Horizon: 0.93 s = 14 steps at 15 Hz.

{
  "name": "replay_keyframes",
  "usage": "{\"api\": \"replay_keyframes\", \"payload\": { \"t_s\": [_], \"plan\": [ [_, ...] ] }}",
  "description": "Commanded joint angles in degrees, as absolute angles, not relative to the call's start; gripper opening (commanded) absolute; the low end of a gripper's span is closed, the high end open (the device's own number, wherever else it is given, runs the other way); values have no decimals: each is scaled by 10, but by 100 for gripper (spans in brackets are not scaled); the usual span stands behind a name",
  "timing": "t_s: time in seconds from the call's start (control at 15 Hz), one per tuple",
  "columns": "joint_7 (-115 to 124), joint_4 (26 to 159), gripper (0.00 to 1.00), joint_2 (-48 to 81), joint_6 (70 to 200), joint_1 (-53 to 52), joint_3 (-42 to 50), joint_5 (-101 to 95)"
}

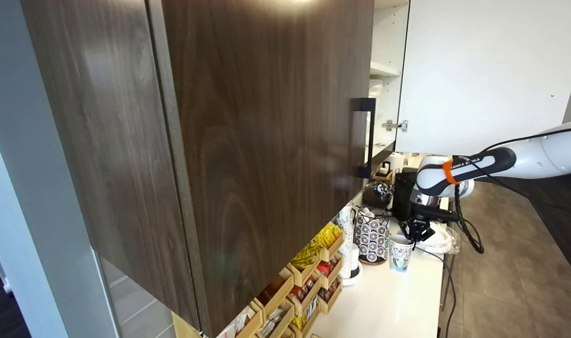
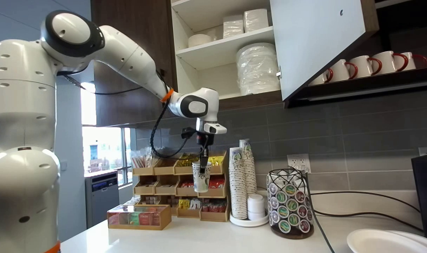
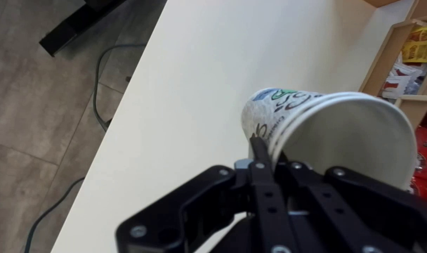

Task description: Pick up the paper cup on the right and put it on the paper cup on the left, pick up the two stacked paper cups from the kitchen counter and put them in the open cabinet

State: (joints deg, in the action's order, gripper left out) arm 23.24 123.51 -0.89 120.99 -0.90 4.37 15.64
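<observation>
The 2 nested paper cups (image 2: 201,182) hung lower than the cabinet (image 2: 213,79), apart from the counter (image 2: 206,240) beneath it, and about upright. In the wrist view, the gripper (image 3: 270,151) was pinched across their rim, 1 finger outside the wall and 1 inside the mouth, so the stacking looked done and the lift towards the cabinet seemed to be the step in hand. That hold was the weak spot: it took only a small part of thin paper, so a hard squeeze could have buckled the wall, while a slack hold or a jerk on the way up to the cabinet could have let the cups swing or drop. Whether both walls sat equally deep between the fingers, I could not tell; if not, the outer cup might have slid off. Inside the cabinet, the shelf (image 2: 224,44) looked like the next danger, since the gripper pointed down from above the cups; brought straight in, its upper part could have knocked that board before the cups found a resting place. Wrapped dishes (image 2: 257,70) took up the door side of the cabinet's lower space, and the door (image 2: 311,42) hung out beside the cabinet, so an entry too far that way could have struck either, or tipped the cups on release.
</observation>
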Motion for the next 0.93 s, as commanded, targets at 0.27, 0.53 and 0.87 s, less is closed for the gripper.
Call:
{"api": "replay_keyframes", "payload": {
  "t_s": [0.27,0.53,0.87],
  "plan": [
    [197,1243,1,-182,1152,15,30,108],
    [185,1215,1,-247,1118,18,15,104],
    [187,1209,5,-245,1131,22,12,119]
  ]
}}
